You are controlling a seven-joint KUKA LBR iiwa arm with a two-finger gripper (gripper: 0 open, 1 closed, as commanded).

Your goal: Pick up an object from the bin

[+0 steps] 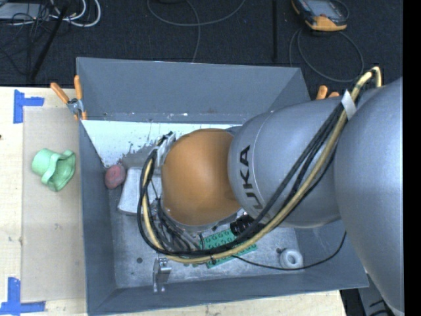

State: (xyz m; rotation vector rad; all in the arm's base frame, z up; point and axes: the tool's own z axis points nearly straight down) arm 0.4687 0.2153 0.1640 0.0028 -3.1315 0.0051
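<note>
A small dusky-pink oval lump (115,175) lies near the bin's left wall, toward the back. Just right of it a pale grey flat piece (129,191) rests on the floor, with its right side hidden under the arm's cables and orange cover. A small metal piece (160,274) stands near the front wall, left of centre. A white ring (290,259) lies on the floor at the front right.
The arm reaches in from the right, and its orange cover and cable loops hide the middle of the bin. A green circuit board on the wrist shows below the cover. A light green lump (54,168) lies outside the bin, on the board to the left.
</note>
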